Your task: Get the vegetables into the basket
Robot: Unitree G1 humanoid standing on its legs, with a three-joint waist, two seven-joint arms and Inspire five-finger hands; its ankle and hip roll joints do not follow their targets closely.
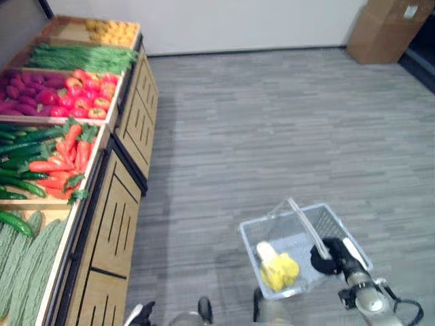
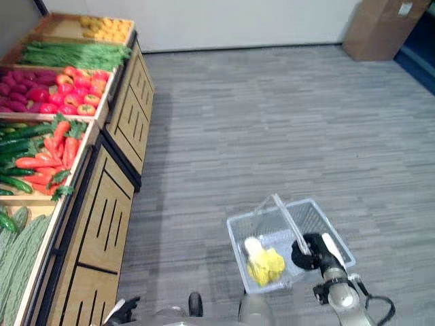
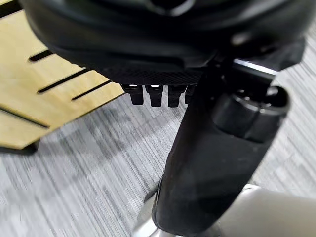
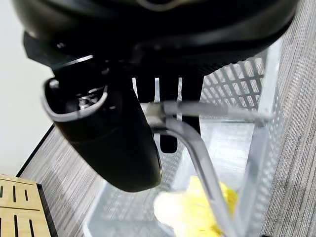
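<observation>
Currently, the produce stand [image 1: 115, 224] is taken as the landmark, and positions are noted against it. On its shelf, crates of bitter gourds [image 1: 30, 261], cucumbers [image 1: 20, 153], carrots [image 1: 64, 159], tomatoes [image 1: 85, 92] and green beans [image 1: 78, 58] are seen, all not yet picked.

Low beside the stand's wooden front, the left hand [image 3: 163, 54] is seen hanging idle, empty, its fingers [image 3: 154, 94] short and pointing down; open on nothing is the reading.

Well right of the stand, out over the grey floor [image 1: 272, 115], the clear basket [image 1: 255, 248] is carried by the right hand [image 1: 329, 255], whose fingers are curled round the handle [image 4: 197, 148]. One yellow vegetable [image 1: 279, 268] is noted lying inside, at the end nearer the stand.

Risks judged:
- The basket hangs from a thin bail; a swing during walking could tip it and the yellow item could be shed.
- The load sits off-centre, so tilt toward the stand is likely.
- If the basket is kept this far from the stand, a picked vegetable could be dropped on the floor in transfer.
</observation>
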